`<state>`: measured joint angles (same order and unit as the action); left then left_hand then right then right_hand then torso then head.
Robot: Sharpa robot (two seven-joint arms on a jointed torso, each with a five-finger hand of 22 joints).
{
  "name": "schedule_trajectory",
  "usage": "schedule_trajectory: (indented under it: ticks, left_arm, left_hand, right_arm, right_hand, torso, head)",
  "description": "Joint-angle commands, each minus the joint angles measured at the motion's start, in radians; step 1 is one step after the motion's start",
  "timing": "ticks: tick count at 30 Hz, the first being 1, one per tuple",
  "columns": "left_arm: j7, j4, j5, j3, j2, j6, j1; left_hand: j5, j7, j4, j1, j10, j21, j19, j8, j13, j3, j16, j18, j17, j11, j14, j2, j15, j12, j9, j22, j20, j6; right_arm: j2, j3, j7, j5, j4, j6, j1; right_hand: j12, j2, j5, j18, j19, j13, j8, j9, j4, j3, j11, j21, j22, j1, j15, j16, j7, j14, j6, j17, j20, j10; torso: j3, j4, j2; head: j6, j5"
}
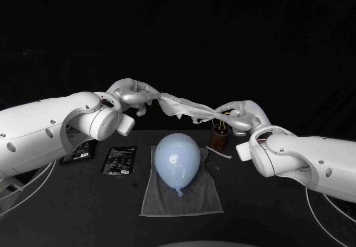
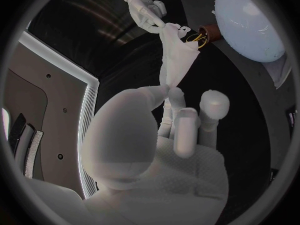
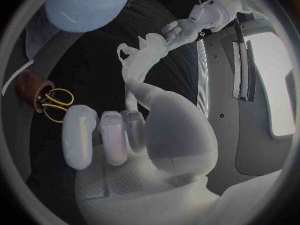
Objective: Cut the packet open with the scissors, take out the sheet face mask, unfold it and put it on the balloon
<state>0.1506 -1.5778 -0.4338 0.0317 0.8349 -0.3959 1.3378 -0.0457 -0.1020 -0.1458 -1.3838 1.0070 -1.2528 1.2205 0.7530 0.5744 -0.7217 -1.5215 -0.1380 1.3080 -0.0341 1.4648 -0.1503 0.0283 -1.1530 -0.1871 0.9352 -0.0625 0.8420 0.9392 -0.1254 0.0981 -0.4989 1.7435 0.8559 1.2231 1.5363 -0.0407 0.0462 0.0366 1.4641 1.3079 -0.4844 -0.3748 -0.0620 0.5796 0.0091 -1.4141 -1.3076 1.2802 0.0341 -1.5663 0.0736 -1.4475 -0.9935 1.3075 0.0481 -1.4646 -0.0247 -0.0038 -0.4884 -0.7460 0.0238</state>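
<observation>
A white sheet face mask [image 1: 189, 108] hangs stretched in the air between my two hands, above the far end of the balloon. My left hand [image 1: 135, 95] pinches its left end and my right hand [image 1: 238, 116] pinches its right end. The pale blue balloon [image 1: 177, 158] lies on a grey towel [image 1: 181, 198] at the table's middle. In the left wrist view the mask [image 2: 175, 60] runs from my left hand [image 2: 181, 120] to my right hand [image 2: 142, 2]. In the right wrist view the mask [image 3: 140, 62] runs from my right hand [image 3: 119, 130] to my left hand [image 3: 209, 12]. Yellow-handled scissors [image 3: 55, 105] stand in a brown cup [image 1: 220, 138].
Two dark packets [image 1: 119, 159] [image 1: 79, 152] lie on the table left of the towel. A white strip [image 1: 218, 152] lies beside the brown cup, right of the balloon.
</observation>
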Motion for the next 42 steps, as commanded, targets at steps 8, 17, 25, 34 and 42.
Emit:
schedule_trajectory:
  ticks: [8, 17, 25, 34, 42]
  left_arm:
    - [0.007, 0.026, 0.021, 0.002, -0.03, 0.034, 0.06]
    - [0.022, 0.027, 0.005, 0.002, -0.037, 0.065, 0.095]
    - [0.034, 0.024, -0.046, 0.001, -0.046, 0.11, 0.111]
    - [0.042, 0.013, -0.137, 0.001, -0.059, 0.17, 0.114]
    - [0.058, 0.029, -0.162, 0.001, -0.07, 0.214, 0.115]
  left_hand:
    - [-0.003, 0.001, 0.019, 0.006, 0.014, -0.002, -0.003, 0.007, 0.001, -0.017, -0.002, 0.009, 0.045, 0.009, 0.037, 0.002, 0.008, -0.006, -0.049, -0.008, 0.002, 0.001]
    - [-0.003, 0.001, 0.02, 0.006, 0.015, 0.0, -0.005, 0.007, 0.003, -0.017, -0.001, 0.009, 0.042, 0.009, 0.036, 0.001, 0.008, -0.007, -0.049, -0.012, 0.002, 0.002]
    - [-0.003, 0.001, 0.023, 0.008, 0.015, 0.0, -0.006, 0.007, 0.003, -0.019, -0.001, 0.008, 0.043, 0.009, 0.036, 0.0, 0.008, -0.006, -0.05, -0.013, 0.002, 0.002]
    - [-0.003, 0.001, 0.027, 0.009, 0.013, 0.0, -0.005, 0.008, -0.001, -0.021, -0.001, 0.009, 0.045, 0.009, 0.037, -0.002, 0.008, -0.004, -0.05, -0.011, 0.002, 0.002]
    - [-0.003, 0.001, 0.03, 0.011, 0.014, -0.002, -0.003, 0.008, -0.001, -0.022, -0.002, 0.01, 0.046, 0.009, 0.037, -0.001, 0.009, -0.003, -0.05, -0.007, 0.002, 0.002]
  right_arm:
    - [-0.035, -0.006, -0.026, 0.021, -0.011, 0.029, -0.02]
    - [-0.08, -0.011, -0.022, 0.055, -0.035, 0.042, -0.061]
    - [-0.113, -0.012, 0.049, 0.125, -0.042, 0.026, -0.081]
    - [-0.146, -0.012, 0.096, 0.144, -0.045, -0.037, -0.087]
    - [-0.159, -0.012, 0.105, 0.096, -0.059, -0.108, -0.088]
  right_hand:
    - [0.004, 0.007, 0.003, -0.002, 0.049, 0.235, -0.007, -0.049, -0.001, 0.007, -0.009, 0.007, -0.216, -0.004, 0.028, -0.004, 0.003, -0.123, -0.007, 0.263, -0.003, -0.085]
    - [0.005, 0.006, 0.003, -0.001, 0.049, 0.235, -0.008, -0.05, -0.001, 0.007, -0.009, 0.009, -0.216, -0.006, 0.028, -0.004, 0.003, -0.123, -0.007, 0.263, -0.003, -0.085]
    - [-0.03, 0.004, 0.002, 0.006, 0.035, 0.203, -0.011, -0.052, 0.003, 0.014, -0.007, 0.046, -0.205, -0.023, 0.026, -0.004, 0.005, -0.123, 0.006, 0.263, -0.002, -0.061]
    - [-0.139, -0.008, 0.002, 0.021, 0.006, 0.108, 0.007, -0.05, -0.001, 0.0, 0.008, 0.121, -0.184, -0.046, 0.014, -0.001, 0.023, -0.121, 0.069, 0.254, 0.006, 0.014]
    - [-0.292, -0.075, 0.003, 0.045, -0.06, -0.02, 0.081, -0.013, 0.02, -0.085, 0.057, 0.268, -0.142, -0.109, -0.028, 0.036, 0.077, -0.09, 0.163, 0.164, 0.038, 0.147]
  torso:
    - [0.0014, 0.0018, -0.003]
    - [0.0029, 0.0034, -0.005]
    - [0.0026, 0.0023, -0.007]
    - [0.0021, 0.0028, -0.01]
    - [0.002, 0.0023, -0.01]
  head:
    - [0.015, 0.002]
    - [0.022, -0.001]
    - [0.03, -0.003]
    - [0.032, -0.001]
    - [0.035, -0.002]
